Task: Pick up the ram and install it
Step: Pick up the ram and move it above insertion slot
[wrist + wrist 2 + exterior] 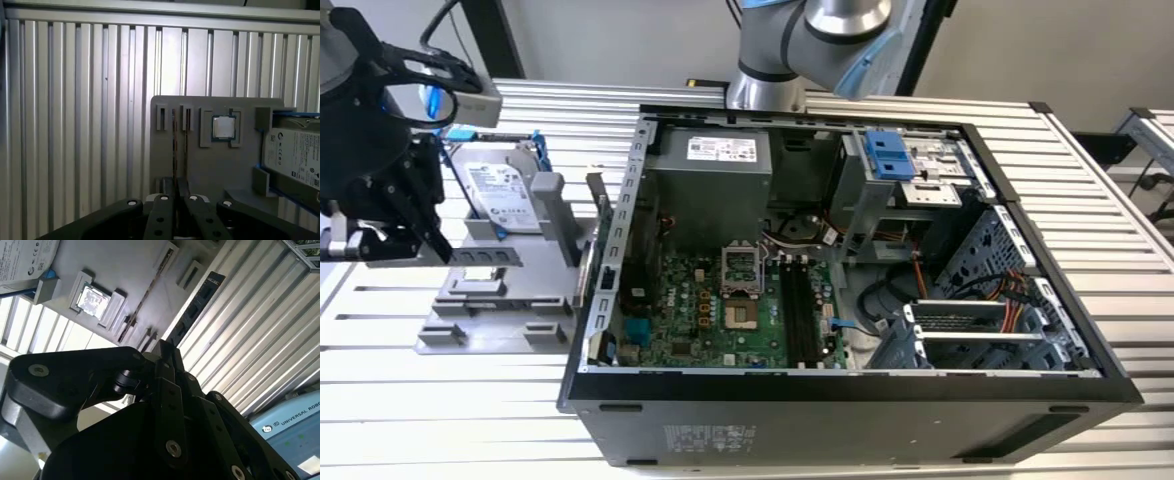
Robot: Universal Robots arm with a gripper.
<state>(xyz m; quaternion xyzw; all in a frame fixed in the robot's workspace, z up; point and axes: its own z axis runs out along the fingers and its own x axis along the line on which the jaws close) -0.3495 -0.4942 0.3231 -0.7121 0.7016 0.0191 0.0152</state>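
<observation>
The black two-fingered pincer (438,250) is clamping its fingers on the middle of the ram (487,257), a long, thin, dark circuit-board stick with black chips. The stick is lying level across the fingertips, reaching out on both sides. In the second wrist view the ram (197,302) is showing its chip-lined face as it is running away from the pincer (165,347). In the first wrist view the ram (174,145) is appearing edge-on, as a thin line ahead of the pincer (176,182).

Beneath and beyond the pincer, a flat grey slotted fixture tray (210,165) is lying on the ribbed aluminium table (75,125). The ram is not touching the tray. A small square silver processor chip (223,127) is sitting in a tray pocket near the ram's far end. A silver hard drive in a blue bracket (295,150) is resting farther out on that same side.

In the exterior view, an open black computer case (854,390) with a green motherboard (707,310) is standing well apart from the pincer, toward the exterior view's right.
</observation>
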